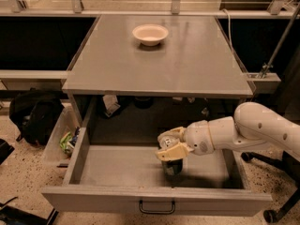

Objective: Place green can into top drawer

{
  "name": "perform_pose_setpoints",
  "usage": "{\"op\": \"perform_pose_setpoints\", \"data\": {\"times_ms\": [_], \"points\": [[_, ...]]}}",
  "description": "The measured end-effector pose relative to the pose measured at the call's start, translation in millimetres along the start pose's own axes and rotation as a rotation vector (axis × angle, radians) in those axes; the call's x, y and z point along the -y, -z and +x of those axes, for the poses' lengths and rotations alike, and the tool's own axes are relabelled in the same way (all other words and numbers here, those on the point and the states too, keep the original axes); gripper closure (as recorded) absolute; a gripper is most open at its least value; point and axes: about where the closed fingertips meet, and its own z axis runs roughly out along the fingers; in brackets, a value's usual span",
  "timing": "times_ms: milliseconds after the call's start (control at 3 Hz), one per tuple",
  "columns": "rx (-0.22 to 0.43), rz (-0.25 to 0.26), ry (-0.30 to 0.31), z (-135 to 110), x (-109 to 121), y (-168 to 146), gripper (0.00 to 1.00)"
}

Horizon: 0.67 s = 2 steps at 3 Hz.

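Observation:
The top drawer (117,165) is pulled open below the grey tabletop, its dark handle (157,207) at the centre of the front panel. My gripper (171,145) reaches in from the right on a white arm, over the middle-right of the drawer. Its cream fingers (174,152) are closed around the top of the green can (172,168). The can stands upright with its base at or just above the drawer floor. Its lower part is dark in the arm's shadow and its silver top is partly visible between the fingers.
A shallow cream bowl (150,33) sits at the back of the tabletop (187,69). A black backpack (35,116) and a clear bin with green packets (68,139) stand on the floor to the left. Chair wheels (269,214) are at the lower right.

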Motion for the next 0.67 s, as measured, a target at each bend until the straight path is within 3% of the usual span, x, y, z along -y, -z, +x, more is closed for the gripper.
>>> {"op": "perform_pose_setpoints", "data": {"times_ms": [667], "points": [[0.0,0.0,0.0,0.0,0.0,-0.1,0.58]]}}
